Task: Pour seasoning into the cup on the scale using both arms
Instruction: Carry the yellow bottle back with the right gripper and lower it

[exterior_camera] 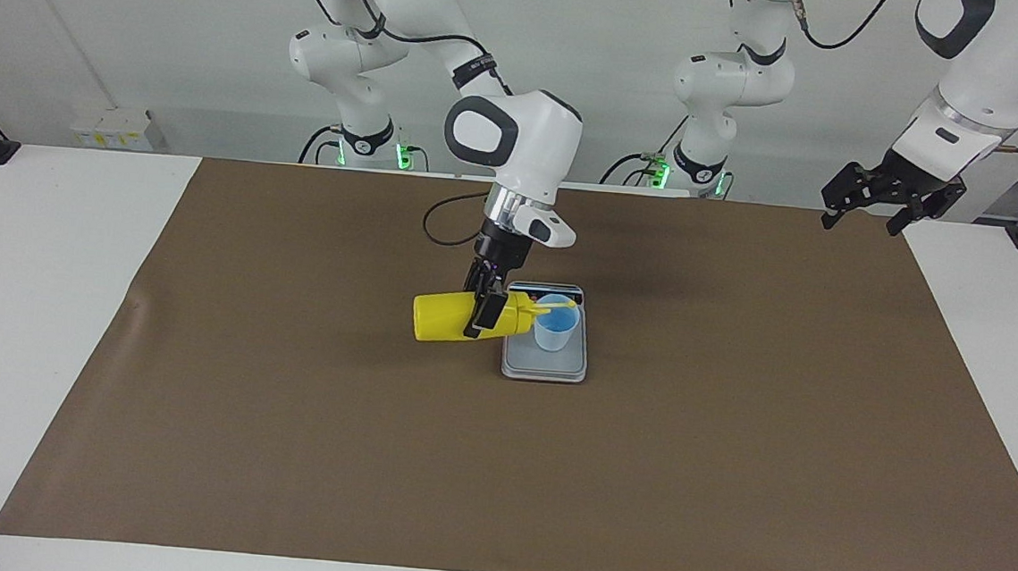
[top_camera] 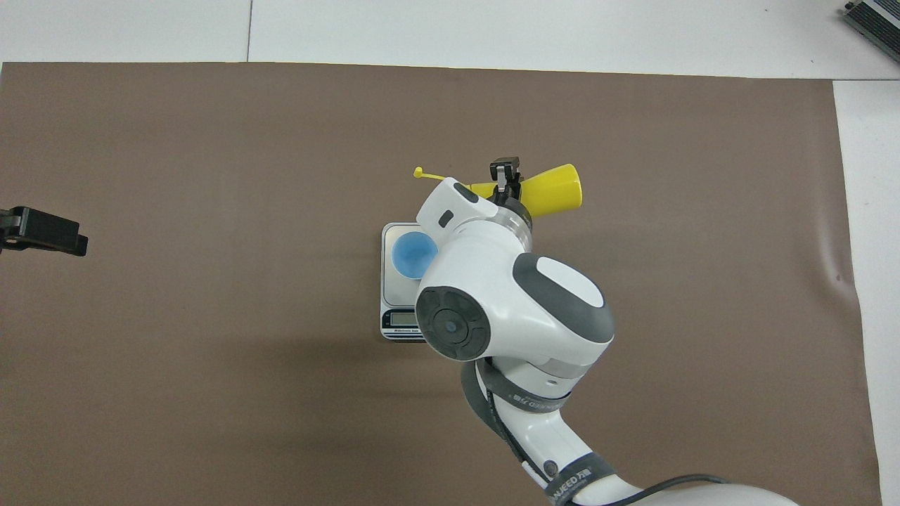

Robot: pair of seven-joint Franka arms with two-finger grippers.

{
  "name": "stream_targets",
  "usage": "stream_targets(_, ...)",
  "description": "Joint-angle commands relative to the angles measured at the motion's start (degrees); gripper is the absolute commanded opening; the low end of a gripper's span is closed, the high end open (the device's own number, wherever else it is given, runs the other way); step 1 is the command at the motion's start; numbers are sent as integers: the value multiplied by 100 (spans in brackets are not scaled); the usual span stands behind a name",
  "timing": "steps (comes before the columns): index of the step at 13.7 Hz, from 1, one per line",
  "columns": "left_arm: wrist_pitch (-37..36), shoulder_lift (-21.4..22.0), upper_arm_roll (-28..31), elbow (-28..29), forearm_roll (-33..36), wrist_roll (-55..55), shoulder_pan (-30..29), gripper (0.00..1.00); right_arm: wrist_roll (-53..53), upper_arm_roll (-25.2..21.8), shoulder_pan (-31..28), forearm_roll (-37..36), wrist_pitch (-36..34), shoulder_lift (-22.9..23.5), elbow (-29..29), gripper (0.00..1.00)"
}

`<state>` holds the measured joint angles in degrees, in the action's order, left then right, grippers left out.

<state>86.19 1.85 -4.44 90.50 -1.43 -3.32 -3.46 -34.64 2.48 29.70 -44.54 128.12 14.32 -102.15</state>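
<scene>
My right gripper [exterior_camera: 482, 312] is shut on the seasoning, a yellow squeeze bottle [exterior_camera: 444, 317], near its nozzle end. It holds the bottle almost level in the air. The nozzle points at the light-blue cup [exterior_camera: 556, 325], and the yellow cap strap [exterior_camera: 563, 304] is off to the front of the cup. The cup stands upright on the silver-grey scale [exterior_camera: 544, 367]. From overhead the bottle [top_camera: 553, 190], the right gripper [top_camera: 506, 177], the cup [top_camera: 410, 253] and the scale [top_camera: 395, 299] all show. My left gripper [exterior_camera: 880, 202] hangs open and holds nothing, over the mat's corner at the left arm's end.
A brown mat [exterior_camera: 282, 449] covers most of the white table [exterior_camera: 43, 289]. The scale's display strip [top_camera: 402, 318] faces the robots. A black cable [exterior_camera: 441, 227] loops down from the right arm over the mat. The left gripper [top_camera: 53, 234] shows at the overhead view's edge.
</scene>
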Motion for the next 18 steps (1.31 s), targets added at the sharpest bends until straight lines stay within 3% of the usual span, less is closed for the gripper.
stream_targets(1, -49, 141, 5, 117, 82, 42, -15, 100, 71, 59, -262, 610, 29, -263, -121, 0)
stream_targets(6, -49, 141, 5, 117, 82, 42, -15, 100, -138, 59, -807, 1903, 573, -430, -174, 0)
stream_targets(14, -49, 132, 5, 117, 82, 42, -6, 100, -3255, 59, -1940, 4722, 732, -571, -174, 0)
stream_targets(18, -49, 141, 5, 117, 82, 42, -15, 100, -4330, 59, -2398, 6199, 784, -571, -296, 0)
